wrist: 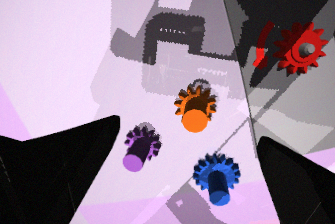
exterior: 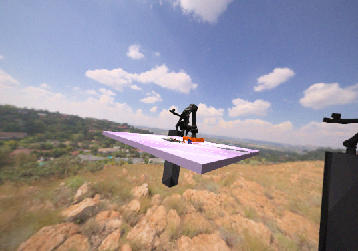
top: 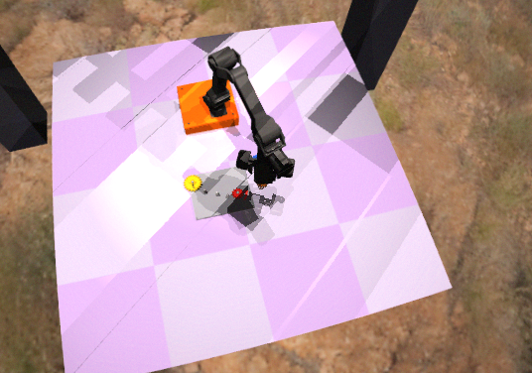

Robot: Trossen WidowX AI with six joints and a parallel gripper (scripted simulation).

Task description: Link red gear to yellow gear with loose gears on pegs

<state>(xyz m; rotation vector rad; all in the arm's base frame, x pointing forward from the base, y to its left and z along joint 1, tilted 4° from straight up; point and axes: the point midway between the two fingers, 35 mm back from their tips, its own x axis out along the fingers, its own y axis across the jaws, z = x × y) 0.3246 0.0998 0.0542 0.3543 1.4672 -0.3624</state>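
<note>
My gripper (wrist: 188, 132) is open and empty, above the loose gears. In the wrist view the orange gear (wrist: 194, 121), purple gear (wrist: 133, 163) and blue gear (wrist: 219, 197) stand with their stems up, between the spread fingers. In the top view the arm mostly hides them. The red gear (top: 235, 194) (wrist: 291, 56) sits on the grey board (top: 211, 210) (wrist: 289, 120) beside the red arrow (wrist: 261, 56). The yellow gear (top: 188, 185) sits at the board's other end. Bare pegs show between them, one at the board's middle (top: 217, 193).
The orange base block (top: 194, 116) (exterior: 197, 139) carries the arm behind the board. Dark pillars stand beyond the checkered table (top: 206, 298). Another arm (exterior: 356, 135) stands on a pillar at the right in the exterior view. The arm's shadow falls over part of the board.
</note>
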